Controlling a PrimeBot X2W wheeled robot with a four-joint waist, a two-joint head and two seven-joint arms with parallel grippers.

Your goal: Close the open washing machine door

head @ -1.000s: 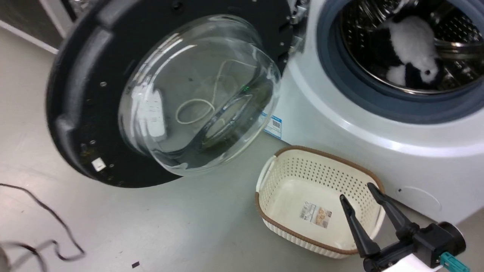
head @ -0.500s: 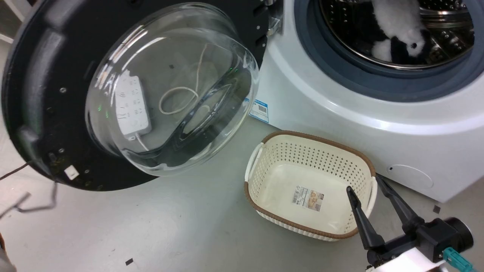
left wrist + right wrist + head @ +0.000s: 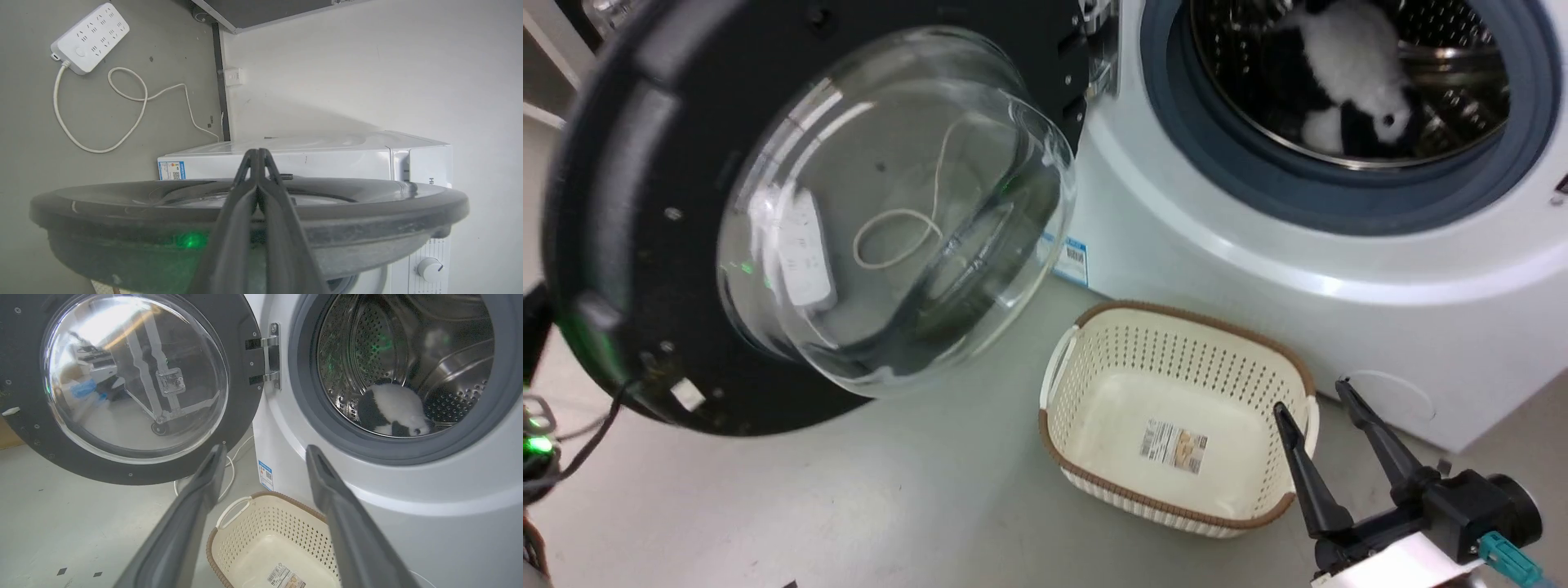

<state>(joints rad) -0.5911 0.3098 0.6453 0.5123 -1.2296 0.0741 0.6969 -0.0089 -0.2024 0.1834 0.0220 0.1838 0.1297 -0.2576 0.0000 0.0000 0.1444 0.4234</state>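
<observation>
The washing machine door (image 3: pixel 637 163) hangs wide open on the left, a glossy black rim around a bulging clear glass bowl (image 3: pixel 890 212). Its hinge (image 3: pixel 271 355) joins it to the white washing machine (image 3: pixel 1258 269). In the left wrist view the door (image 3: pixel 367 204) is seen edge-on, and my left gripper (image 3: pixel 257 152) is shut and empty, its fingers lying across the rim's outer side. I cannot tell whether they touch it. My right gripper (image 3: pixel 1310 398) stands open low on the right, over the basket's near corner, well away from the door (image 3: pixel 241 416).
A cream perforated basket (image 3: pixel 1143 359) sits on the floor in front of the machine. A black-and-white plush toy (image 3: pixel 1347 73) lies inside the drum, behind the grey rubber ring (image 3: pixel 1176 171). A white power strip (image 3: pixel 90 38) and its cable lie behind the door. A dark cable (image 3: pixel 580 457) trails at far left.
The whole head picture has shifted, so the camera moved. A green glow now shows on the door's left rim. The door stays wide open and the right gripper stays open.
</observation>
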